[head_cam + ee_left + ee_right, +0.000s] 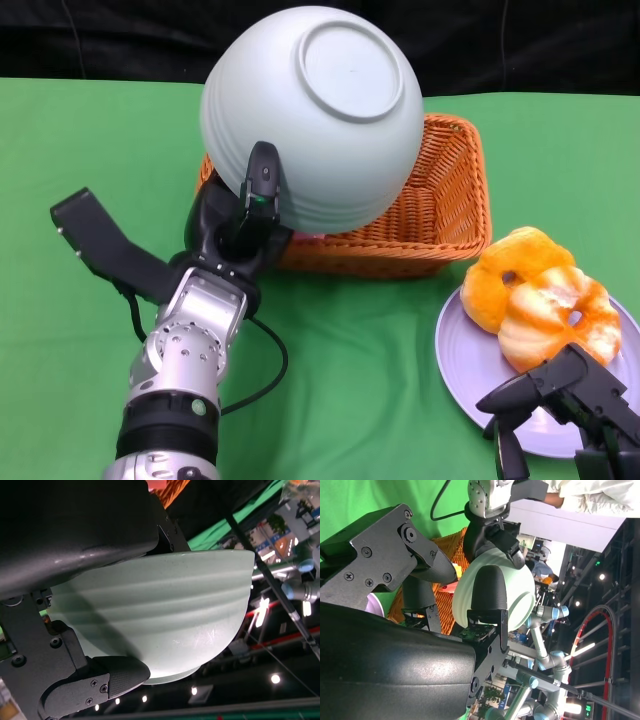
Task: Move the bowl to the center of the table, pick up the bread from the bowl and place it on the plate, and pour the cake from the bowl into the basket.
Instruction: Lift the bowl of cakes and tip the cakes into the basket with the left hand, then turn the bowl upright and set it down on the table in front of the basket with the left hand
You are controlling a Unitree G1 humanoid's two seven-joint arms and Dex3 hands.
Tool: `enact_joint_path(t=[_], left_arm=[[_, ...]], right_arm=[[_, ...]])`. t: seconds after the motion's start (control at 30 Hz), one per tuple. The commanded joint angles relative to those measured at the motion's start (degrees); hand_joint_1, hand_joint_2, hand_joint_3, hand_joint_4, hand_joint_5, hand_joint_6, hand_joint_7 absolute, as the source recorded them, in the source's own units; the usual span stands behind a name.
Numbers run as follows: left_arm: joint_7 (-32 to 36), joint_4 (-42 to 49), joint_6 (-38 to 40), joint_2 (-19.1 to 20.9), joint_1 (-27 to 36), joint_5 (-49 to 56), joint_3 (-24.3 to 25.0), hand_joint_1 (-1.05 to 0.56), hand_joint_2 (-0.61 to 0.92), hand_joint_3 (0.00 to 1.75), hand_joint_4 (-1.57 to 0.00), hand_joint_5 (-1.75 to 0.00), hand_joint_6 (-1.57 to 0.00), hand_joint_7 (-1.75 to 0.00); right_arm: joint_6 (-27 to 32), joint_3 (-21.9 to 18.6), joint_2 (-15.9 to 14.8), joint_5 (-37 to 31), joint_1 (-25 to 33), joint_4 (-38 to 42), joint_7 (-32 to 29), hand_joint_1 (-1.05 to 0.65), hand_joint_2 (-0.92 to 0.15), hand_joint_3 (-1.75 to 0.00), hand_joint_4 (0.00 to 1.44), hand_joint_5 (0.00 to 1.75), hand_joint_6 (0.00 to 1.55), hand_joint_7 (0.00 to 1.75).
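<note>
Over the brown woven basket [420, 215], a pale green ribbed bowl [312, 115] tipped bottom-up, gripped at its rim by the left robot hand [245, 215]. Pouring step under way. Something pink just showing in the basket under the bowl, maybe the cake, hard to tell. Two orange bread rings [540, 295] already on the round purple plate [470, 350]. Right robot hand [560, 400] by the plate, fingers apart, holding nothing. Next, probably: turn the bowl upright and set it down on the green counter [360, 350].

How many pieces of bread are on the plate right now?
2, touching: one bread nearer the basket, the other bread beside it on the plate, near the right hand. None visible elsewhere.
</note>
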Motion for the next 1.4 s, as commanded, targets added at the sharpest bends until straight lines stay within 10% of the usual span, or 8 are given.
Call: enact_joint_path(t=[0.03, 0.67, 1.2, 1.4], left_arm=[[-3.8, 0.7, -1.0, -0.7, -2.9, -0.8, 1.2, -0.32, 0.28, 1.75, -1.14, -1.75, -0.91, -1.75], [-13.2, -14.7, -15.5, 12.9, 8.0, 26.7, -14.2, -0.17, 0.23, 1.66, -1.11, -1.75, -0.91, -1.73], [-12.5, -15.8, -52.3, 29.3, 13.8, 53.6, -26.5, -0.04, 0.21, 1.65, -1.04, -1.75, -0.89, -1.75], [2.0, -8.5, -70.9, 34.7, 12.2, 74.2, -28.0, -0.07, 0.18, 1.55, -1.01, -1.75, -0.81, -1.75]], right_arm=[[-0.1, 0.1, -0.4, 0.3, 0.4, -0.7, 0.1, -0.06, -0.44, -1.25, 0.53, 1.66, 0.54, 1.46], [0.2, -0.3, -0.5, 1.5, 0.4, -1.3, 0.2, -0.03, -0.47, -1.24, 0.49, 1.67, 0.51, 1.45], [-0.1, -1.1, -0.1, 1.1, 0.2, -1.6, -0.1, 0.01, -0.51, -1.17, 0.39, 1.67, 0.44, 1.44], [-0.5, -1.6, 0.3, 0.6, 0.0, -1.7, -0.9, -0.01, -0.52, -1.15, 0.36, 1.68, 0.42, 1.44]])
